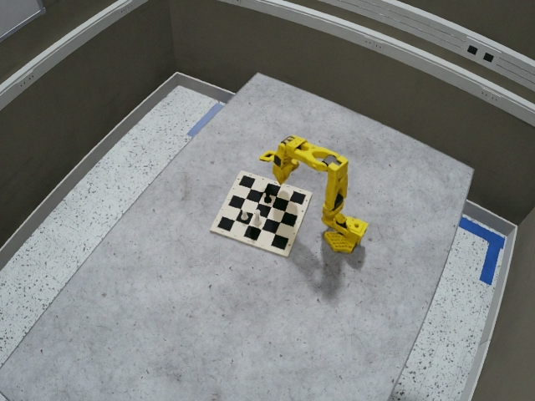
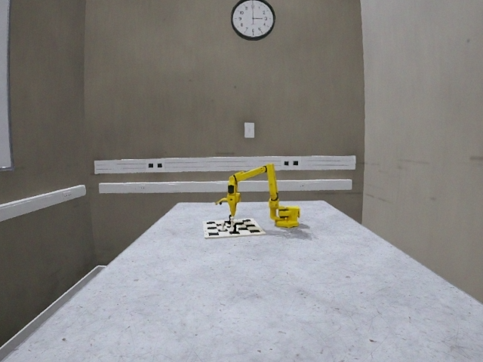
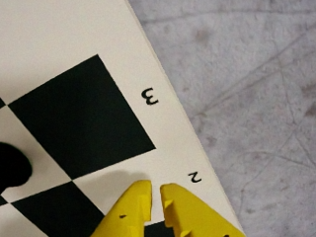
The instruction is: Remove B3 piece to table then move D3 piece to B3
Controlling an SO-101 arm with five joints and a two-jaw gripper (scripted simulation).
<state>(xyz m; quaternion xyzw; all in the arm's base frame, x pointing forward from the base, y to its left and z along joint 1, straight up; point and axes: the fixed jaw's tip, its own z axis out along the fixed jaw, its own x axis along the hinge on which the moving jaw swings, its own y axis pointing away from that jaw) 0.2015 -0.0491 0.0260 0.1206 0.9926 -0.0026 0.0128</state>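
Note:
The checkered board [image 1: 226, 202] [image 2: 234, 235] [image 3: 59, 34] lies on the grey table left of the arm's base [image 1: 345, 235]. A black piece [image 1: 267, 199] [image 3: 12, 166] stands upright near the board's far side. Two white pieces [image 1: 244, 215] [image 1: 257, 217] stand upright side by side nearer the front. My gripper [image 1: 281, 182] [image 2: 231, 215] [image 3: 156, 189] is slightly open and empty. It points down, low over the board's numbered edge by the marks 3 and 2, and stands apart from the black piece. In the wrist view the black piece is cut off at the left edge.
The table's far edge runs behind the board. A raised rim and speckled floor strips flank the table on both sides. A blue tape mark [image 1: 490, 248] lies on the floor at the right.

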